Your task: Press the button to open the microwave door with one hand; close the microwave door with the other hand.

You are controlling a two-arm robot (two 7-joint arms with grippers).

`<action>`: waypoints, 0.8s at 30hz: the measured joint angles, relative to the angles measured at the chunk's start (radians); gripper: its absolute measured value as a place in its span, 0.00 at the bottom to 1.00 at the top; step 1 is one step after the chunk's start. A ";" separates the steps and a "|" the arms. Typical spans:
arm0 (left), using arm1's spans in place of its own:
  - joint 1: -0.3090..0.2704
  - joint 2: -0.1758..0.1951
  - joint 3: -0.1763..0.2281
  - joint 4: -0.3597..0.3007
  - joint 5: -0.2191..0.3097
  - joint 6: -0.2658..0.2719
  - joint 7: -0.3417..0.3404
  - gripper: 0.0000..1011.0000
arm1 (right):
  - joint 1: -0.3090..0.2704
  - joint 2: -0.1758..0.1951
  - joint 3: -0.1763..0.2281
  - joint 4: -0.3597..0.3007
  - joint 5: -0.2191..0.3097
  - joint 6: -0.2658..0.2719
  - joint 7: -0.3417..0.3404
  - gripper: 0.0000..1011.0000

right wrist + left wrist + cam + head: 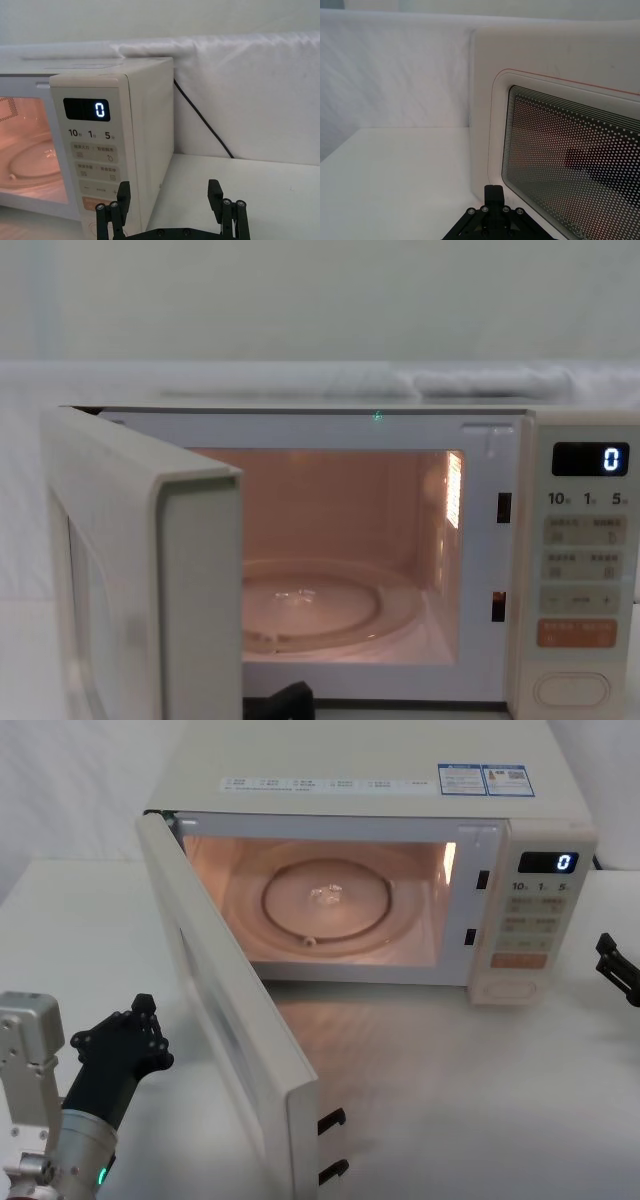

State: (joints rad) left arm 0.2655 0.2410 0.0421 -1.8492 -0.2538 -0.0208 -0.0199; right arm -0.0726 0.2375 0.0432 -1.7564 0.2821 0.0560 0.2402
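The microwave door (235,1020) stands swung wide open, hinged at the oven's left side, its free edge pointing out toward the robot and its long axis running front to back across the table (480,1100). Two black latch hooks stick out from that free edge. The lit cavity shows a glass turntable (325,905) lying flat inside. In the chest view the door's edge covers the left part of the cavity.

The button (512,988) sits at the bottom of the control panel on the oven's right, a wide oblong lying sideways below the orange button (522,960). The display (548,862) reads 0.

The left claw (125,1045) hangs just beside the door's outer face, near the window; its fingers seem close together, and the wrist view shows their tips shut. The right claw (170,192) is off to the right of the panel, clear of the button, its fingers spread wide and empty. A black cable (200,117) runs down behind the oven.
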 joint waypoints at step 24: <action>0.210 0.039 -0.180 -0.254 -0.054 0.018 -0.138 0.00 | 0.000 0.000 0.000 0.000 0.000 0.000 0.000 0.99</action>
State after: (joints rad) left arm 0.4751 0.2804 -0.1374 -2.1034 -0.3074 -0.0028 -0.1578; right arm -0.0726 0.2376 0.0432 -1.7564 0.2821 0.0559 0.2403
